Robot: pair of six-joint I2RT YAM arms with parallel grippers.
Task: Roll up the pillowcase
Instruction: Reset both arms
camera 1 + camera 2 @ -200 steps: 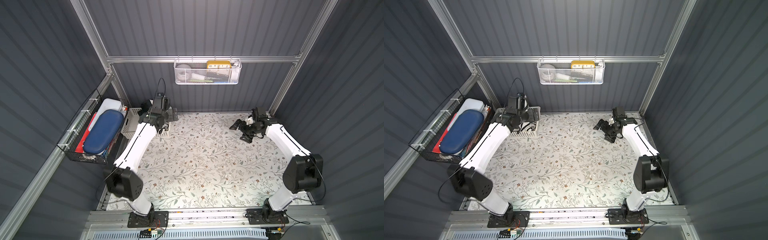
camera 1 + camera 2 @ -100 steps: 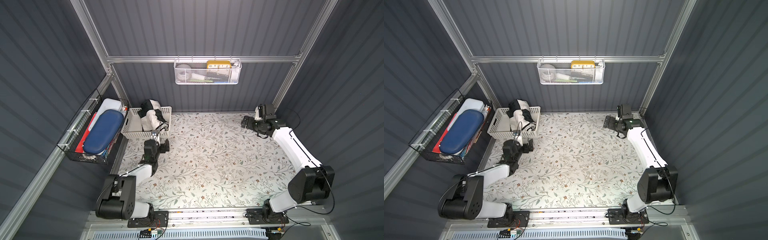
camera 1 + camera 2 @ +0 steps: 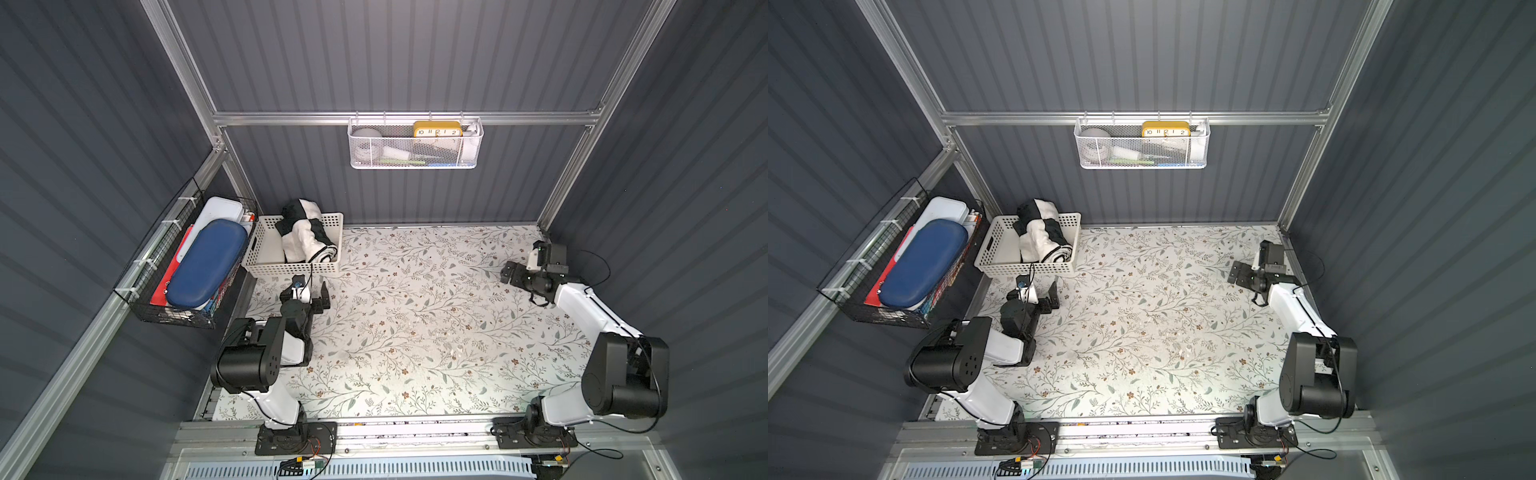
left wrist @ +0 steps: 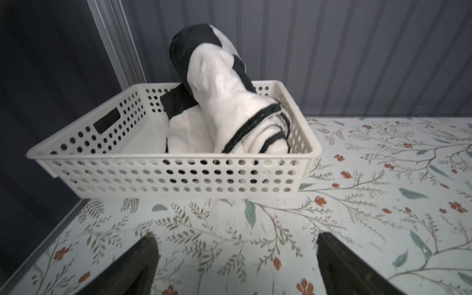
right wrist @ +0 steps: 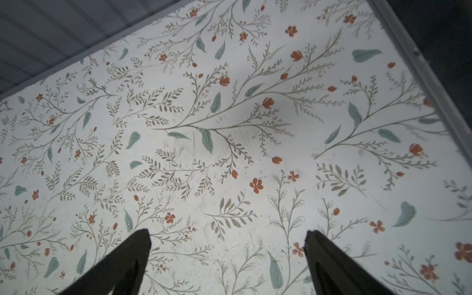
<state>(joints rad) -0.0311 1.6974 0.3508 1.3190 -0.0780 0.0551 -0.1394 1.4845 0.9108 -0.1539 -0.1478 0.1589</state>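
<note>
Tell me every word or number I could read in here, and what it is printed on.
"10 11 12 1 2": clock numerals on the face of the yellow clock, which sits in the white mesh basket on the back wall; both top views show them.
Print on the colourful items in the black wire basket: too small to read.
No other writing is legible in any view.

So the black-and-cream checkered plush pillowcase [image 3: 305, 239] sits in the cream perforated plastic basket [image 3: 291, 271], far left corner of the floral-print table covering [image 3: 415, 332]. The left gripper [image 4: 235, 237] is just on the near side of that basket, and the right gripper [image 5: 227, 233] is way over at the far right.
</note>
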